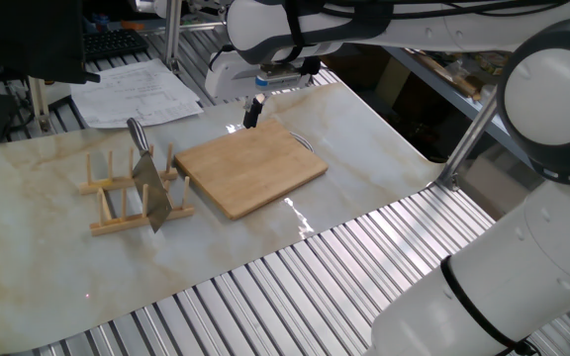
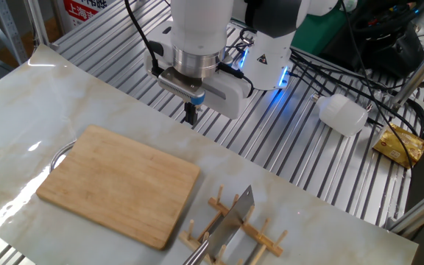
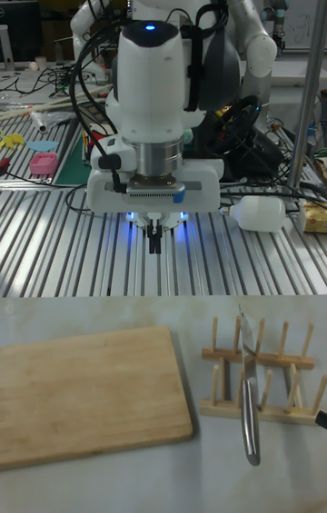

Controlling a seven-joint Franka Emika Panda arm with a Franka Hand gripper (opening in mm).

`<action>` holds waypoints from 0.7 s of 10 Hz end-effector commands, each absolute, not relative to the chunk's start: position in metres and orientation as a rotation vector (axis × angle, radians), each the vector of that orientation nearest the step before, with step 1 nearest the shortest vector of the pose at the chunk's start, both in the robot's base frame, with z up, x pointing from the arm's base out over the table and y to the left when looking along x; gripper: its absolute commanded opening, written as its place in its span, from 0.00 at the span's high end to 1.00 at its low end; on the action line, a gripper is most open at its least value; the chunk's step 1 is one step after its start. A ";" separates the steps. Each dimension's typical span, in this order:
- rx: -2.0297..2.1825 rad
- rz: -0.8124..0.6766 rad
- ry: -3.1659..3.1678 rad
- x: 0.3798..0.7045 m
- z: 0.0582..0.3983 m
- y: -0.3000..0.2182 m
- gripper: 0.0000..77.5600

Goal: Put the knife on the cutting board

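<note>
The knife (image 1: pixel 150 178) stands slotted in the peg rack (image 1: pixel 133 196), blade down between the dowels and handle tilted up and away; in the tall view its blade (image 3: pixel 248 395) shows edge-on, its handle reaching down past the rack's (image 3: pixel 263 377) front rail. The board (image 1: pixel 250 166) lies flat on the marbled tabletop (image 1: pixel 28 237) just beside the rack, apart from it, its metal loop (image 2: pixel 59 156) on the edge facing away from the rack. Nothing lies on the board (image 2: pixel 120 183). The hand (image 2: pixel 191 116) hangs above the tabletop's far edge, just beyond the board, pointing straight down, its two fingers pressed together and holding nothing; in the tall view it (image 3: pixel 155 246) glows blue at the wrist. A white bottle (image 2: pixel 343 114) lies on the slatted frame behind.
</note>
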State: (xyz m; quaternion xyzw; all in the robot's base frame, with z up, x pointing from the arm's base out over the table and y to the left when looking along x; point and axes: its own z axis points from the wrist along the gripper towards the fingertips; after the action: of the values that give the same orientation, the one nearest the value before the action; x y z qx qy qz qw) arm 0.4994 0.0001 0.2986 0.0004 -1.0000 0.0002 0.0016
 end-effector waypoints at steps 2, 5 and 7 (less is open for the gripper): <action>-0.243 -0.180 -3.113 0.499 0.299 0.000 1.00; -0.275 -0.233 -3.102 0.501 0.301 0.004 1.00; -0.298 -0.234 -3.098 0.502 0.306 0.011 1.00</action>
State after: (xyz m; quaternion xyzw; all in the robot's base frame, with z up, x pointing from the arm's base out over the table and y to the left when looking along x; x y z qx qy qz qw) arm 0.5016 0.0111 0.3038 -0.0945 -0.9926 -0.0755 0.0106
